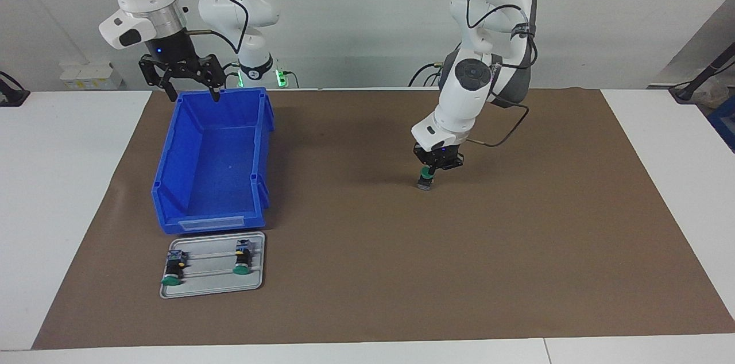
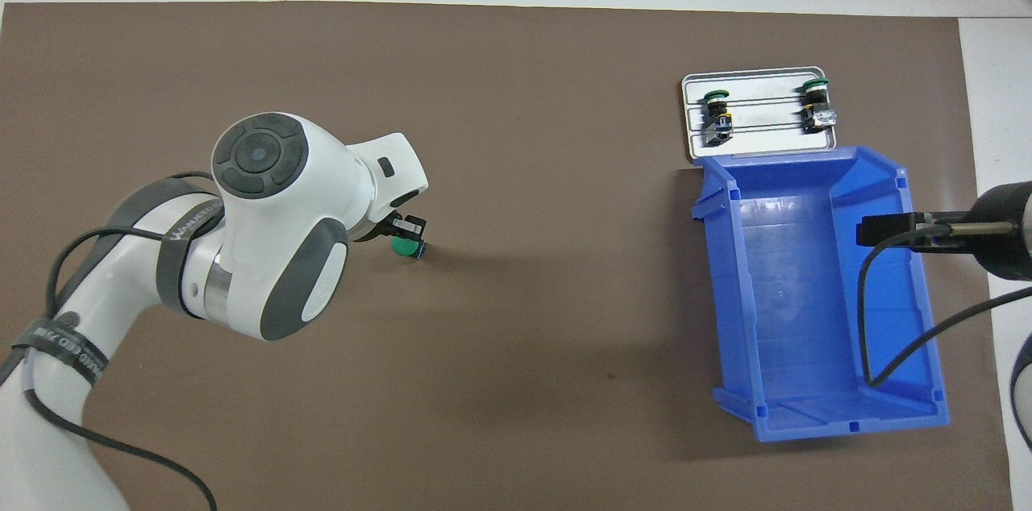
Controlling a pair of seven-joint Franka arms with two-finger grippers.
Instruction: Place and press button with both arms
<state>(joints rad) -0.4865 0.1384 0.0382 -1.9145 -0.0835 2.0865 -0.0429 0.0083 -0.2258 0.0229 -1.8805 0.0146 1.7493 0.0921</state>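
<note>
Right end effector (image 1: 192, 90), fingers spread, hangs over the glossy blue plastic bin (image 1: 213, 164). Two spare buttons (image 1: 241, 256) lie on the ribbed metal tray (image 1: 213, 289). Left end effector (image 1: 429, 171) is at the round-capped green button (image 1: 425, 177) on the matte brown tabletop mat (image 1: 517, 237); grip unclear.

- A white bench (image 1: 69, 192) carries a brown mat (image 1: 459, 272) over most of its top.
- A blue bin (image 1: 215, 160) sits on the mat toward the right arm's end.
- A grey tray (image 1: 213, 288) lies just beside the bin, farther from the robots.
- One button (image 1: 425, 179) stands on the mat, well apart from the bin.
</note>
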